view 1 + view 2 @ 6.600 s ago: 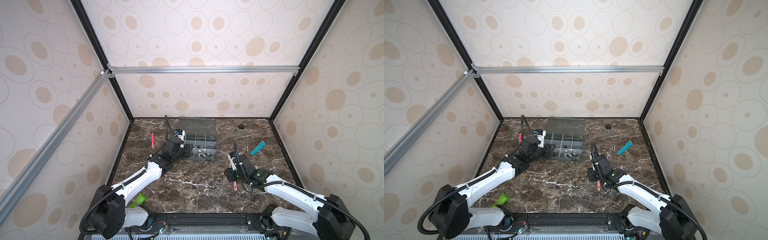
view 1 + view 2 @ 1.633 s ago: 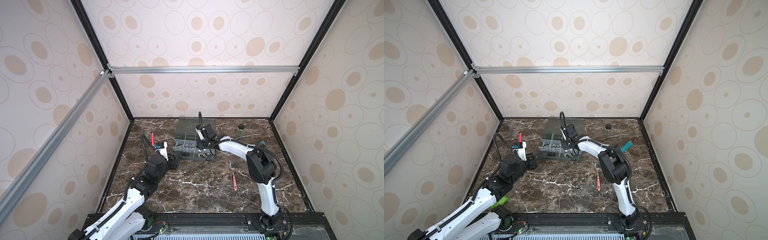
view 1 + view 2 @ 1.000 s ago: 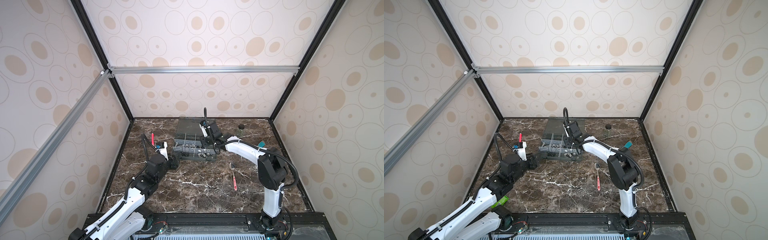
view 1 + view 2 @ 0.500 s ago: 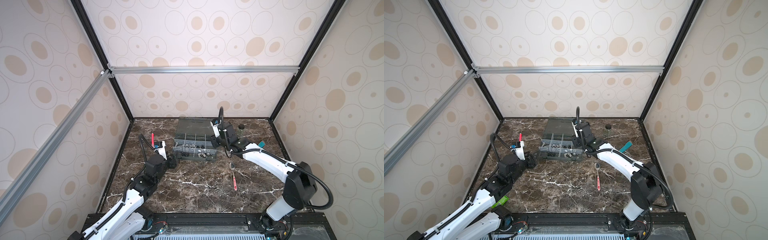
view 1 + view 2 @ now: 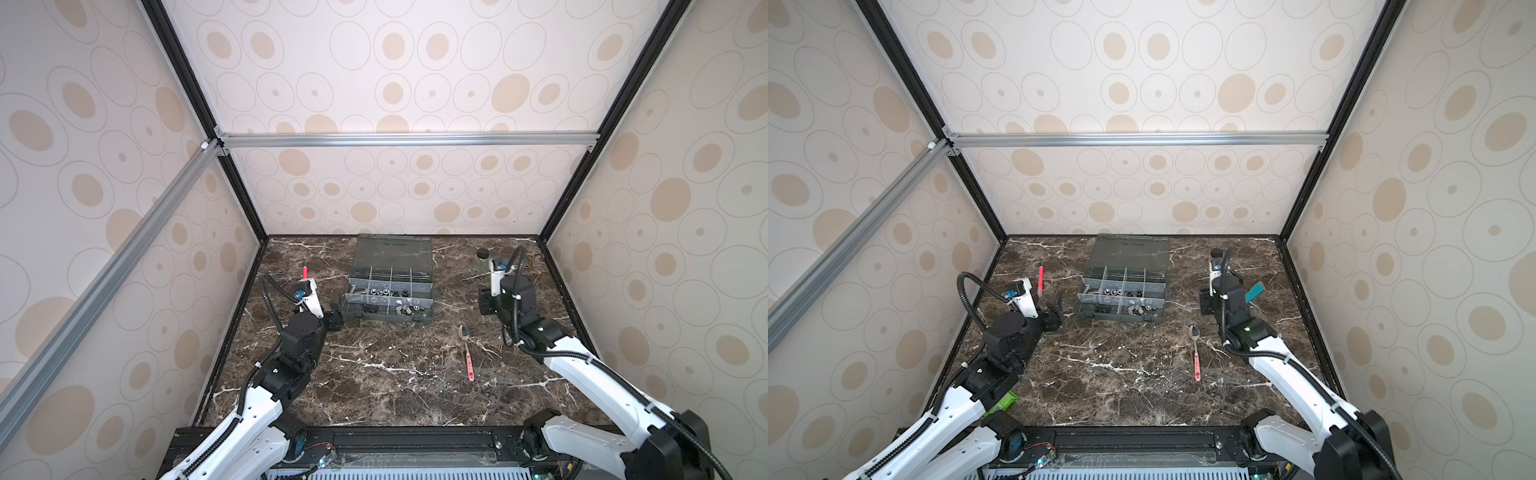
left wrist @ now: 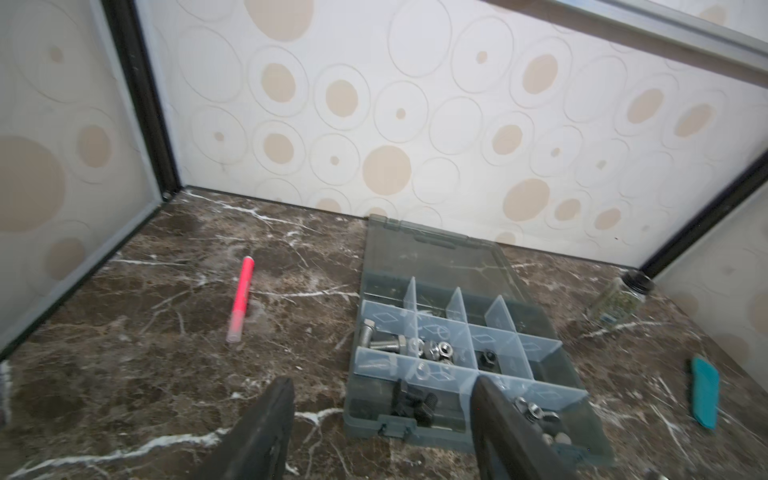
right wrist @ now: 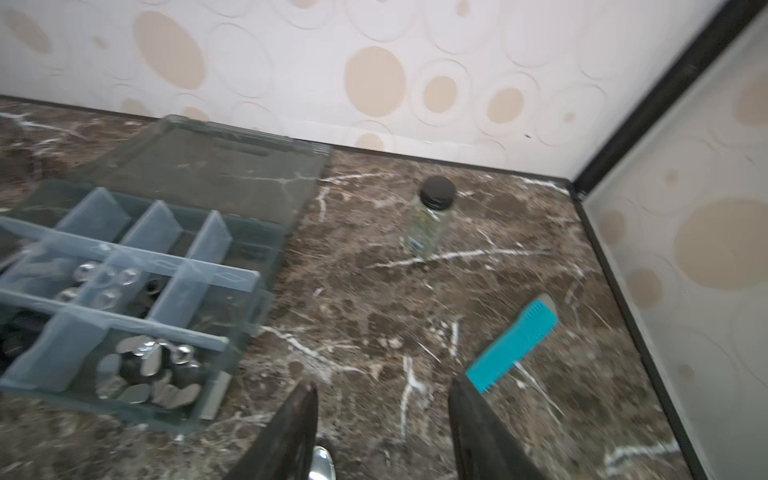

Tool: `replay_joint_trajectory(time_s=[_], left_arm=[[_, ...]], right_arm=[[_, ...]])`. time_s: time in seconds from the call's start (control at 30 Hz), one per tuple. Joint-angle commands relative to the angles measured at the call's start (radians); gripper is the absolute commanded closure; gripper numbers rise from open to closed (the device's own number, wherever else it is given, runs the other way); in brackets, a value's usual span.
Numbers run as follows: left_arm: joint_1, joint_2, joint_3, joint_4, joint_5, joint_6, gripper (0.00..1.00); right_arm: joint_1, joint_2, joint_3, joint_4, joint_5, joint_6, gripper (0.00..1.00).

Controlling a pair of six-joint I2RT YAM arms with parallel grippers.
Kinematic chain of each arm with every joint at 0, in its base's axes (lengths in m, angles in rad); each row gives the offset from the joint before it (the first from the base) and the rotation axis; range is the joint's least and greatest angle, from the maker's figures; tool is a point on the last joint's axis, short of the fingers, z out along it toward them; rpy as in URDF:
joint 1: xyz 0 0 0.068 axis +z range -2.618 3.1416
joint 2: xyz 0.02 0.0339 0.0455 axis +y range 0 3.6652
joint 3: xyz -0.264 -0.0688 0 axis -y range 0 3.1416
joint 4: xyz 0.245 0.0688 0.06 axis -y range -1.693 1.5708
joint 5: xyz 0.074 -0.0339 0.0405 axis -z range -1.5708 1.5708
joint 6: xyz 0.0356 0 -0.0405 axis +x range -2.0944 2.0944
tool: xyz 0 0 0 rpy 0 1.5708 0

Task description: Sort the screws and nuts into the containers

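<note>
1. Far left, a red marker point(image 5: 305, 272) lies on the marble table point(image 5: 374, 374), well apart from the work.
2. The left gripper point(image 5: 1054, 309) sits just beside the left end of the organizer box point(image 5: 390, 321) without touching it; it has hardly moved in the last second, but its jaws have spread wider and now stand released, with nothing between them in the left wrist view.
3. The containers point(image 6: 457, 305) are the divided cells of that box, whose smoky lid point(image 5: 390, 253) lies folded open behind.
   - Silver screws point(image 6: 386, 344) rest in the middle row's left cell, with dark ones in the front row.
   - Shiny nuts point(image 6: 440, 351) sit just beside the silver screws, and more metal pieces fill the front right cell; exactly which piece is in which cell I cannot tell.
4. A pink-handled spoon point(image 5: 467, 353) lies on the marble between the box and the right arm.
5. The right gripper point(image 5: 484, 303) was reaching over the box a moment ago; it has pulled back to the right, well clear of the box and near the black-capped jar point(image 7: 432, 220) and the teal comb point(image 7: 515, 345); its jaws stand parted and empty.
6. No loose hardware shows on the bare marble; with both tools slack and backed off, I judge the last piece is already in a cell and the sorting is at or near its end.
</note>
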Motion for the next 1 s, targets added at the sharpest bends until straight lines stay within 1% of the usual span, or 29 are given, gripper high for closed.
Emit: replay_joint_trajectory(time_s=[0.0, 0.07, 0.1, 0.2, 0.27, 0.33, 0.4, 0.43, 0.5, 0.53, 0.57, 0.63, 0.67, 0.7, 0.73, 0.77, 0.8, 0.87, 0.9, 0.93, 0.97], left_arm=[[0.015, -0.043, -0.038, 0.073, -0.214, 0.080, 0.26], [0.018, -0.065, -0.077, 0.105, -0.312, 0.099, 0.19], [0.021, -0.075, -0.105, 0.134, -0.347, 0.122, 0.15], [0.026, -0.091, -0.202, 0.276, -0.405, 0.196, 0.07], [0.033, -0.085, -0.269, 0.390, -0.432, 0.245, 0.01], [0.045, -0.054, -0.336, 0.514, -0.473, 0.282, 0.01], [0.071, -0.008, -0.378, 0.607, -0.480, 0.301, 0.01], [0.087, 0.029, -0.392, 0.641, -0.474, 0.301, 0.01], [0.124, 0.100, -0.409, 0.705, -0.448, 0.303, 0.01], [0.148, 0.142, -0.421, 0.745, -0.426, 0.302, 0.01], [0.174, 0.184, -0.438, 0.788, -0.394, 0.296, 0.01], [0.226, 0.286, -0.473, 0.870, -0.363, 0.218, 0.01], [0.245, 0.320, -0.473, 0.914, -0.380, 0.200, 0.01], [0.261, 0.346, -0.467, 0.927, -0.339, 0.176, 0.01], [0.293, 0.380, -0.470, 0.979, -0.278, 0.165, 0.01], [0.317, 0.417, -0.470, 1.029, -0.235, 0.157, 0.01], [0.337, 0.464, -0.460, 1.076, -0.199, 0.161, 0.01], [0.371, 0.550, -0.406, 1.099, -0.147, 0.174, 0.01], [0.383, 0.595, -0.367, 1.095, -0.109, 0.205, 0.01], [0.388, 0.639, -0.317, 1.064, -0.092, 0.246, 0.01], [0.391, 0.675, -0.282, 1.051, -0.077, 0.272, 0.01]], right_arm=[[-0.061, -0.109, -0.099, 0.038, 0.086, 0.045, 0.43], [-0.109, -0.165, -0.170, 0.075, 0.096, 0.040, 0.39], [-0.131, -0.186, -0.211, 0.111, 0.095, 0.033, 0.34], [-0.165, -0.192, -0.360, 0.315, 0.112, 0.006, 0.20], [-0.171, -0.148, -0.437, 0.469, 0.129, -0.020, 0.11], [-0.181, -0.051, -0.471, 0.586, 0.129, -0.035, 0.01], [-0.189, 0.069, -0.449, 0.620, 0.122, -0.045, 0.01], [-0.192, 0.134, -0.425, 0.656, 0.128, -0.060, 0.00], [-0.196, 0.212, -0.360, 0.634, 0.106, -0.067, 0.00], [-0.201, 0.273, -0.351, 0.709, 0.100, -0.074, 0.00], [-0.203, 0.311, -0.338, 0.749, 0.098, -0.076, 0.00], [-0.207, 0.386, -0.291, 0.768, 0.083, -0.073, 0.00], [-0.210, 0.429, -0.281, 0.796, 0.070, -0.082, 0.00], [-0.213, 0.492, -0.285, 0.881, 0.069, -0.092, 0.00], [-0.227, 0.519, -0.286, 0.935, 0.049, -0.100, 0.00], [-0.243, 0.483, -0.259, 0.806, 0.019, -0.067, 0.00], [-0.271, 0.469, -0.254, 0.768, -0.031, -0.038, 0.00], [-0.294, 0.514, -0.324, 0.942, -0.067, -0.038, 0.00], [-0.294, 0.537, -0.352, 1.040, -0.067, -0.052, 0.00], [-0.293, 0.532, -0.348, 1.017, -0.061, -0.045, 0.00], [-0.293, 0.514, -0.328, 0.945, -0.058, -0.037, 0.00]])
